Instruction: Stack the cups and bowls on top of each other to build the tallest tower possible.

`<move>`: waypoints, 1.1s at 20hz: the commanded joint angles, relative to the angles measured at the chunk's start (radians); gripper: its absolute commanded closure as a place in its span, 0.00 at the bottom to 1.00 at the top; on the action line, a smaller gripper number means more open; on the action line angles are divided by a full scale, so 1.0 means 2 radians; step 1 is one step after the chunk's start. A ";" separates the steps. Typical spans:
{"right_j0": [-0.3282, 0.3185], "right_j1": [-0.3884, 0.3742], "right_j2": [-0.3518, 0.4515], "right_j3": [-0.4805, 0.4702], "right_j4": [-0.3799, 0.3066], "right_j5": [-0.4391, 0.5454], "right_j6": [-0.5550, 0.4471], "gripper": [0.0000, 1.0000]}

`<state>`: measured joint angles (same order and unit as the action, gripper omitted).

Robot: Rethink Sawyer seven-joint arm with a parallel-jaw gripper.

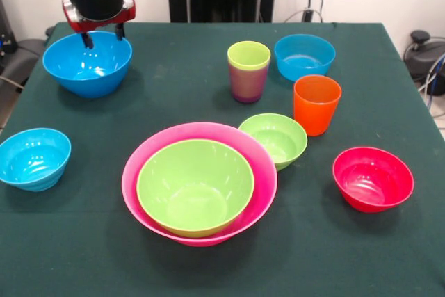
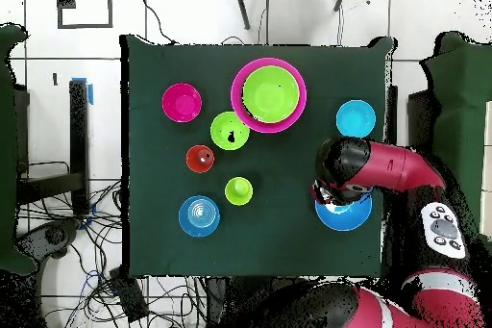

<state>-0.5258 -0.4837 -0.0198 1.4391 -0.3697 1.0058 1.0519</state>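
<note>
My gripper [image 1: 104, 35] hangs at the back left of the front view, open, its tips just over the far rim of the large blue bowl [image 1: 87, 67]. The huge pink bowl [image 1: 201, 130] sits at front centre with the large green bowl [image 1: 195, 186] nested in it. The small green bowl [image 1: 274, 137] touches its right side. The lime green cup [image 1: 248, 53] stands inside the purple cup [image 1: 247, 85]. The orange cup [image 1: 316, 104] stands to the right. In the overhead view the arm covers part of the blue bowl [image 2: 343, 213] near the gripper [image 2: 327, 192].
A small red bowl [image 1: 373, 179] sits at front right. One small light-blue bowl [image 1: 304, 55] is at the back right, another [image 1: 33, 158] by the left table edge. The table [image 1: 174, 81] is dark green cloth.
</note>
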 commanded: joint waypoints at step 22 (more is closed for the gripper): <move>0.012 0.002 0.031 0.016 0.019 0.060 0.033 0.00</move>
<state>-0.5215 -0.4863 -0.0322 1.4467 -0.3647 1.0609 1.0519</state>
